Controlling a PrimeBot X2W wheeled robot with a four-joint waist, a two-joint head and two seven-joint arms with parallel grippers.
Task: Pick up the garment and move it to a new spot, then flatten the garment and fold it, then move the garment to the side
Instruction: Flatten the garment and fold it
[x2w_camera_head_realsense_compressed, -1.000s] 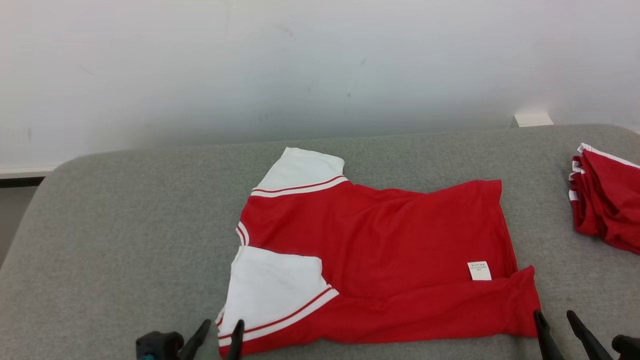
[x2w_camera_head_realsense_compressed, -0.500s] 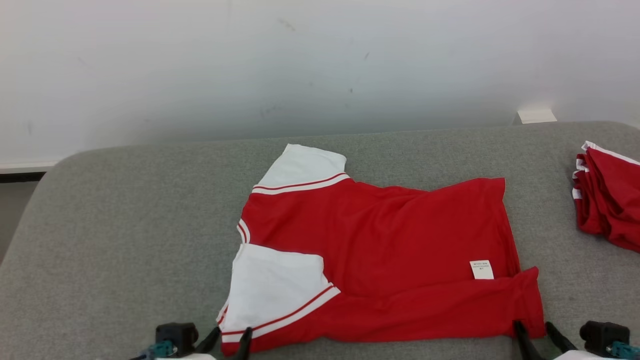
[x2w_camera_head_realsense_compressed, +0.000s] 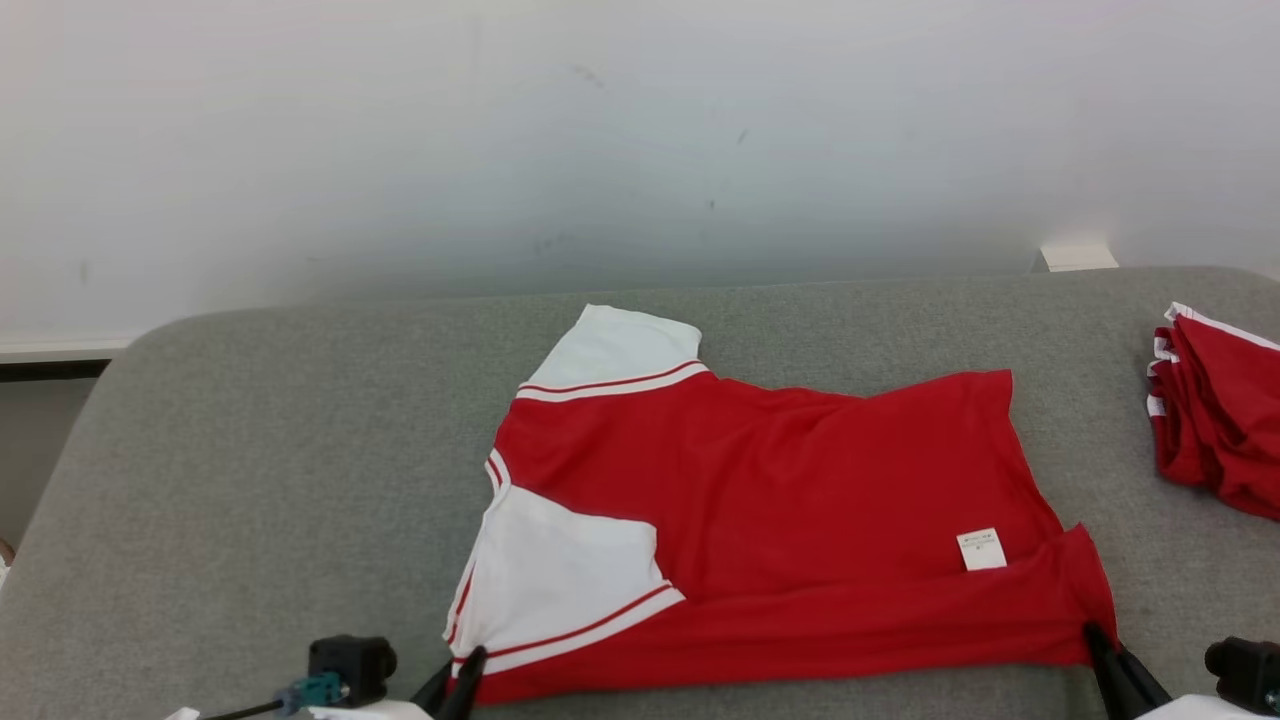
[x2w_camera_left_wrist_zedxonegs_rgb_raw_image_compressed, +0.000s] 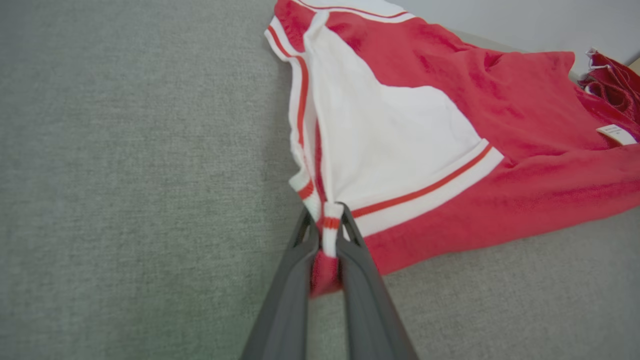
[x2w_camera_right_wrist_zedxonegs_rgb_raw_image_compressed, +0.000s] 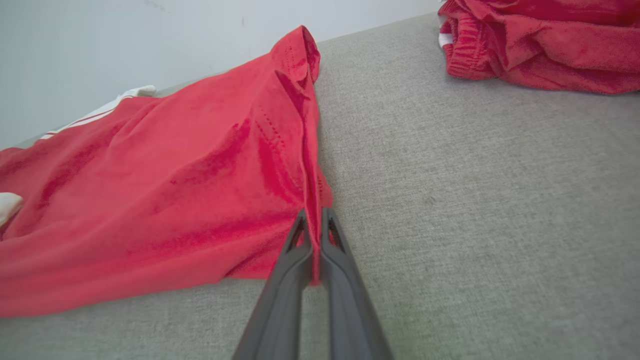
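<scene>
Both hands gripped the garment's near edge on the desk.
The red garment (x2w_camera_head_realsense_compressed: 800, 500) with white sleeves lay spread out mid-desk (x2w_camera_head_realsense_compressed: 250, 480), its label (x2w_camera_head_realsense_compressed: 981, 549) showing. The left hand (x2w_camera_left_wrist_zedxonegs_rgb_raw_image_compressed: 327, 222) was clamped on the striped corner beside the sleeve, and the right hand (x2w_camera_right_wrist_zedxonegs_rgb_raw_image_compressed: 313, 225) on the red hem corner. A pile of red clothes (x2w_camera_head_realsense_compressed: 1215, 420) sat well apart at the desk's right edge.

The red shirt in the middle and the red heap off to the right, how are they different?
The shirt lies spread nearly flat; the heap is bunched in folds. The shirt shows large white sleeves; the heap shows just thin white edging. The left gripper and right gripper each pinch a near corner of the shirt; the heap is untouched. Both are red with white and rest on the grey cushion.
</scene>
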